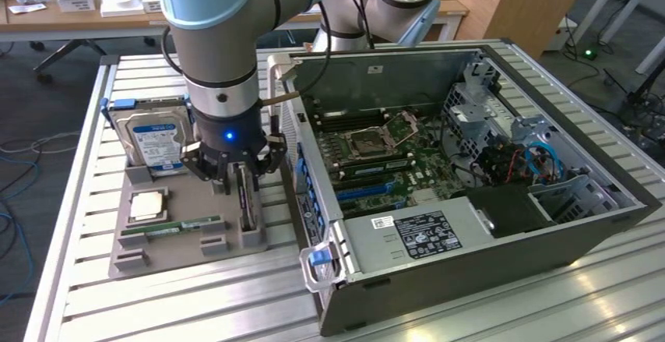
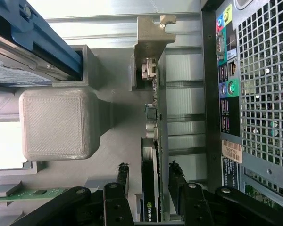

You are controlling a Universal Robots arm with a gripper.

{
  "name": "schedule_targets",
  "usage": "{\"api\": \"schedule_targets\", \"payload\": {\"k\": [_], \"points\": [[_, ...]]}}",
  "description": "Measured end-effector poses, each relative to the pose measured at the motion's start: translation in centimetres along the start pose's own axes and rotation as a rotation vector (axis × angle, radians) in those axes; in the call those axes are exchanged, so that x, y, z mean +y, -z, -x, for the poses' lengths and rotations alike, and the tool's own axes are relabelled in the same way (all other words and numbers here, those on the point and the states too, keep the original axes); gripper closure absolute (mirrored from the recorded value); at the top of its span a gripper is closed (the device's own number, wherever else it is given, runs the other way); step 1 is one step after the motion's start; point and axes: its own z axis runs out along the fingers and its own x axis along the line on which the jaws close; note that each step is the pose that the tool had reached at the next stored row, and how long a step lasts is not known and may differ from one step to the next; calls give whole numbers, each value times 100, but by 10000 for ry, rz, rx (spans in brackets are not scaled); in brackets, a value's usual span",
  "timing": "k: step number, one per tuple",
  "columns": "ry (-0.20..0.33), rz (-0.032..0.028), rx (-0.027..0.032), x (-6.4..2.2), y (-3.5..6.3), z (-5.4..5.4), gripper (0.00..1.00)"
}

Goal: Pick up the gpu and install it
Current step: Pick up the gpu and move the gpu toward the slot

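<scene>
Exterior view: the arm's hand point(image 1: 243, 177) stands low over the gpu point(image 1: 249, 216), which sits on edge in a slot of the grey holder point(image 1: 177, 252) on the table point(image 1: 93, 303) beside the open computer case point(image 1: 468, 163) — upright, apparently so fingers can straddle it. The hand hides the card's top. Wrist view: the part-open fingers point(image 2: 122, 176) flank the card with a gap on one side — nothing gripped. Its metal bracket point(image 2: 151, 35) shows; its faces don't.

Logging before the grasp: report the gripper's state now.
Gripper: jaws open, straddling the gpu, not clamped on it.
</scene>
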Motion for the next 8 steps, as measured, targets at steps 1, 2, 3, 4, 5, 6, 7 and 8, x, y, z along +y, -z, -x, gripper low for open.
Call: {"api": "schedule_targets", "payload": {"k": [1,2,3,4,5,6,7,8], "points": [[0,-1,0,0,0,0,53],[1,0,0,0,0,0,53],[1,0,0,0,0,0,53],[1,1,-1,-1,-2,0,53],[3,2,-2,-1,-2,-1,53],[4,1,-2,-1,-2,-2,53],[3,0,-1,-1,-2,-4,53],[2,-1,0,-1,-1,-5,53]]}}
